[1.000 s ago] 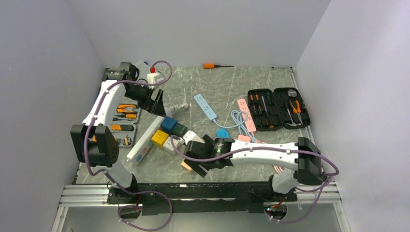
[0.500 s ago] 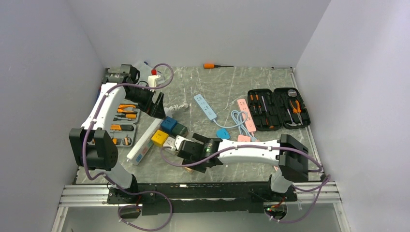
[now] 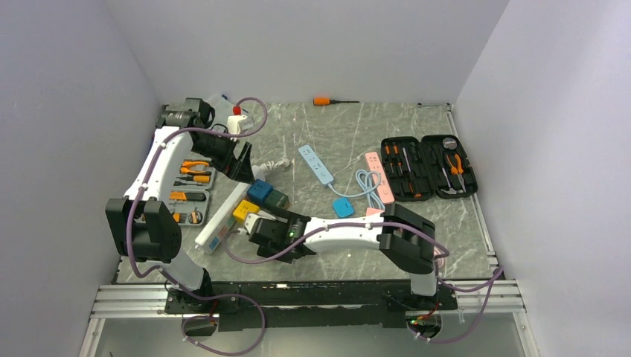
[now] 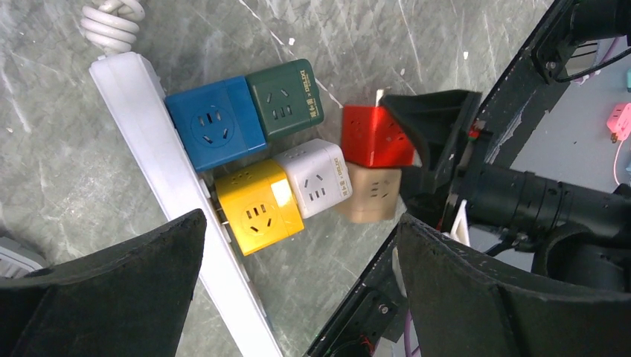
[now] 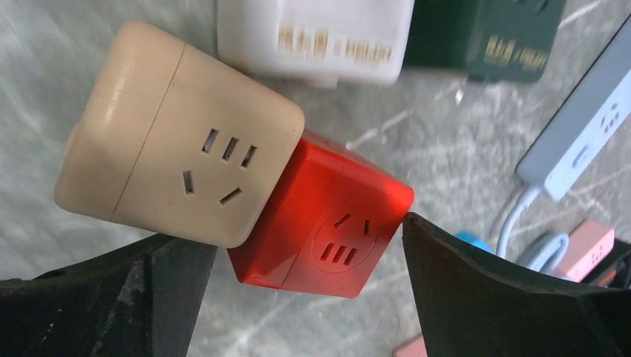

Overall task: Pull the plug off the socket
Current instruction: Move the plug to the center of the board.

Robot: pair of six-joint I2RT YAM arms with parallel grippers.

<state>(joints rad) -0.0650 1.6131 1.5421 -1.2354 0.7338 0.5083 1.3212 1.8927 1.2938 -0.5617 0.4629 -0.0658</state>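
Left gripper (image 4: 301, 223), right gripper (image 5: 298, 245): gaping, empty.
Red cube (image 5: 335, 201) visible in wrist views only; marbled table (image 3: 357, 134), white walls (image 3: 298, 44).

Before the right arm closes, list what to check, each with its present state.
1. Right fingers open: ok.
2. Red cube lies between them: ok.
3. Beige cube outside the grasp: not ok, it touches the red cube beside one finger.
4. Red cube plugged into the beige one: cannot tell, joint hidden.
5. Left fingers open and empty: ok.
6. White power strip held down: not ok, nothing grips it.
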